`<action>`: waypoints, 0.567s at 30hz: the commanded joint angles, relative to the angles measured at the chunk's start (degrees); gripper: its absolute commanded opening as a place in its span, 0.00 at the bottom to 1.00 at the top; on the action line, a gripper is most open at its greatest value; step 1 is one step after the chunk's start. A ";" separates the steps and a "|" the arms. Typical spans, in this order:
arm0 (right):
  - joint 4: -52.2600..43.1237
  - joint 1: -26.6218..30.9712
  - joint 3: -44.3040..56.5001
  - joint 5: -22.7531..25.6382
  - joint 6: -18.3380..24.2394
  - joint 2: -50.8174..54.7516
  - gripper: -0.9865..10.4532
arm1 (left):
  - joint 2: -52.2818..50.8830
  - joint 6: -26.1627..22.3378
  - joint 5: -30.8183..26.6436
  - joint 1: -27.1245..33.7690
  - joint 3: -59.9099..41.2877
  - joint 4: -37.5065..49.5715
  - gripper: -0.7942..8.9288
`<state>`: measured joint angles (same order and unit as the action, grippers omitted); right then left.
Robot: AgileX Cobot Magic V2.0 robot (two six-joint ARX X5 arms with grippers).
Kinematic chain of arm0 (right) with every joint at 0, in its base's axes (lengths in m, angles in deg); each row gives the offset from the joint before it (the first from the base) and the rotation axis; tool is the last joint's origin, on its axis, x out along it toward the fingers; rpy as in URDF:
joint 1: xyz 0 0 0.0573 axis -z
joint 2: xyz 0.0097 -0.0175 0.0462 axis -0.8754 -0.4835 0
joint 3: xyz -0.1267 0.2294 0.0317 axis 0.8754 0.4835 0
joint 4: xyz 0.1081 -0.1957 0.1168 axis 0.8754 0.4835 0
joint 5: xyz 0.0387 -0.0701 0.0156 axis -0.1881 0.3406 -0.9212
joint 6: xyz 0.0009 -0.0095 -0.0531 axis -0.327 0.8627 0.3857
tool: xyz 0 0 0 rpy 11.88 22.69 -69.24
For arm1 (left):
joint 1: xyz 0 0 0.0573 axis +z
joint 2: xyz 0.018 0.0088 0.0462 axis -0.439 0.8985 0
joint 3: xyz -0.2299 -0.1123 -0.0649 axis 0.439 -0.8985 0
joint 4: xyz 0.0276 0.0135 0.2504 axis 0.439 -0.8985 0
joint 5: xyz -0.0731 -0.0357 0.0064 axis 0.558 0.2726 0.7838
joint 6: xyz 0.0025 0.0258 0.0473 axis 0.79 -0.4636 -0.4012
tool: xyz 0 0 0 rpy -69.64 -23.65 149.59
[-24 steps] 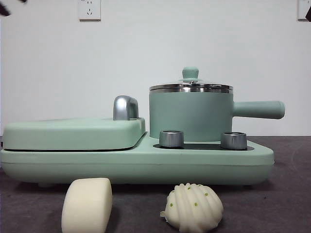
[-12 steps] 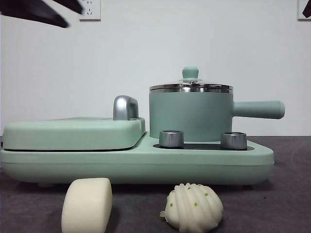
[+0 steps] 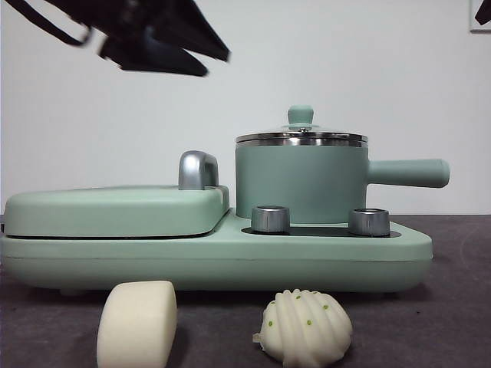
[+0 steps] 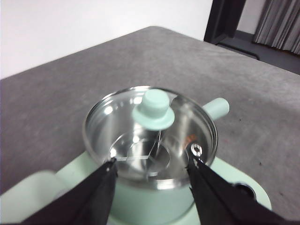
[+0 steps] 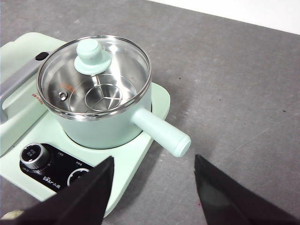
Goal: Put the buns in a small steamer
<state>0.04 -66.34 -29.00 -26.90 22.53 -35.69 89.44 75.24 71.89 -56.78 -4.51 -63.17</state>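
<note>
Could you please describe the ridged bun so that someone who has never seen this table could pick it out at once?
Find the long mint green cooker with the small steamer on it. On the dark table in front of it lie two white buns; the ridged bun lies below the steamer. Unlike the smooth bun beside it, it is shell-shaped, grooved and dotted with green specks.

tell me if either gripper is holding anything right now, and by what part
Nothing is held. The left gripper is open up and to the left of the steamer's lid knob; the right gripper is open too. Both buns lie on the table.
</note>
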 commanded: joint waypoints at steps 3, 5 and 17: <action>-0.63 -0.24 -1.22 -0.13 -1.14 -0.39 0.33 | 6.64 -1.25 -1.14 -2.38 3.48 5.88 0.34; -0.63 -0.24 -1.22 -0.13 -1.18 -0.39 0.33 | 9.01 -1.70 -1.55 -3.17 5.07 6.58 0.34; -0.57 -0.24 -1.22 -0.13 -1.33 -0.39 0.33 | 21.51 -3.85 -1.62 -5.84 17.05 6.62 0.34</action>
<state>0.02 -66.34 -29.00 -26.90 22.05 -35.69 109.46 72.53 70.49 -62.07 10.90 -57.14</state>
